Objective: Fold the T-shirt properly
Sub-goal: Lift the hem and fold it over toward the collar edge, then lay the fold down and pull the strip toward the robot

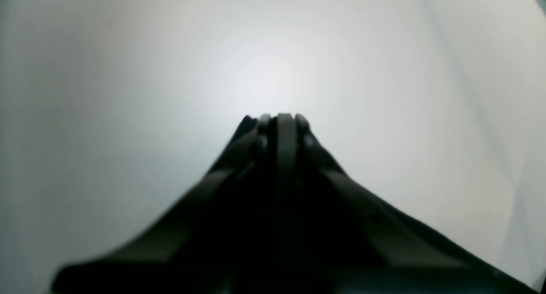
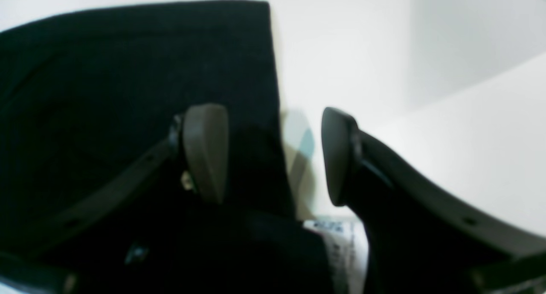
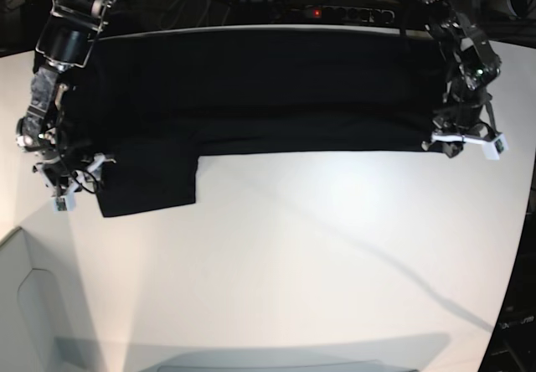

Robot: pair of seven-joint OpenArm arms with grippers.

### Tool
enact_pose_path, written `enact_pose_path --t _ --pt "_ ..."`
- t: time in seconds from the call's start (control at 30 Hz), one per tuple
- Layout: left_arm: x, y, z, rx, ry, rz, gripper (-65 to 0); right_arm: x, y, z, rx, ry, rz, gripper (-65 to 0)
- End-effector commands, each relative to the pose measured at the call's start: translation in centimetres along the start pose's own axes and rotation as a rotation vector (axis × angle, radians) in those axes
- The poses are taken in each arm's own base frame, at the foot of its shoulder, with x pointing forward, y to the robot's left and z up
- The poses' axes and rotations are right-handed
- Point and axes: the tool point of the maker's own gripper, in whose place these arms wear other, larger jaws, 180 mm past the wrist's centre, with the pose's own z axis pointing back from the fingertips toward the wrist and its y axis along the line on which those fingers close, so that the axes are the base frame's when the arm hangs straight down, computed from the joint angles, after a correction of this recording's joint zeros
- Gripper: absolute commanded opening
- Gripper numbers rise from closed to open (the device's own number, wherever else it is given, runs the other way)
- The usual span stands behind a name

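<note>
Here the right gripper (image 2: pixel 273 157) is standing with its jaws apart, one finger (image 2: pixel 204 151) over the black cloth and the other finger (image 2: pixel 339 155) over the bare white worktop (image 3: pixel 318 255), so the side edge of the T-shirt (image 3: pixel 251 87) is running between them, and nothing is being held there yet. In the base view this gripper (image 3: pixel 71 183) is hovering at the left edge of the worktop, just beside the short sleeve (image 3: pixel 146 179) that is hanging down from the main body of the shirt. A small white tag (image 2: pixel 339 238) is showing near the lower finger in the right wrist view. The left gripper (image 1: pixel 277 120) is showing its jaws pressed together, and its own camera is seeing black cloth at its fingers and the pale surface, so it seems to be holding the shirt's edge; in the base view it (image 3: pixel 465 137) is sitting at the right edge, touching the shirt's lower corner. The shirt is lying as a long band along the far edge of the worktop, apparently already folded once lengthwise. I judge that the sleeve fold is still to come. The next move is probably asking the right gripper to lower and close on the sleeve edge, then carry it inward over the body.
</note>
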Motion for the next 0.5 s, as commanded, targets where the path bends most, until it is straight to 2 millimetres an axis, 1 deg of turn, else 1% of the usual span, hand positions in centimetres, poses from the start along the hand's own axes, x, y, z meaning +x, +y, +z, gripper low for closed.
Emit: enact_pose_path --t 0.0,0.03,0.07,0.13,0.23,0.3,0.37,0.4,0.47 --pt "1.7 -0.4 0.4 -0.010 -0.056 -0.015 -65.0 2.0 -0.6 0.3 -0.009 -0.055 0.008 -29.4" --pt "1.9 -0.6 0.5 -0.013 -0.063 -0.017 -65.0 1.8 -0.4 0.3 -0.006 -0.052 0.004 -29.4" --pt "2.2 -0.7 0.6 -0.017 -0.071 -0.020 -65.0 0.9 -0.3 0.1 -0.001 -0.035 -0.002 -29.5" --pt "2.6 -1.0 0.8 -0.021 -0.085 -0.024 -65.0 -0.1 0.1 -0.1 0.010 -0.010 -0.003 -29.6" --pt "2.7 -1.0 0.8 -0.022 -0.091 -0.024 -65.0 -0.9 1.9 -0.9 0.054 0.024 0.033 -29.7" --pt "2.7 -1.0 0.8 -0.022 -0.091 -0.024 -65.0 -1.0 2.9 -1.2 0.075 0.036 0.060 -30.7" --pt "2.7 -1.0 0.8 -0.022 -0.092 -0.024 -65.0 -0.9 3.3 -1.4 0.086 0.038 0.072 -35.4" --pt "2.7 -1.0 0.8 -0.022 -0.092 -0.024 -65.0 -0.8 3.4 -1.4 0.086 0.035 0.074 -39.1" --pt "2.7 -1.0 0.8 -0.022 -0.092 -0.024 -65.0 -0.6 3.4 -1.4 0.086 0.032 0.075 -49.0"
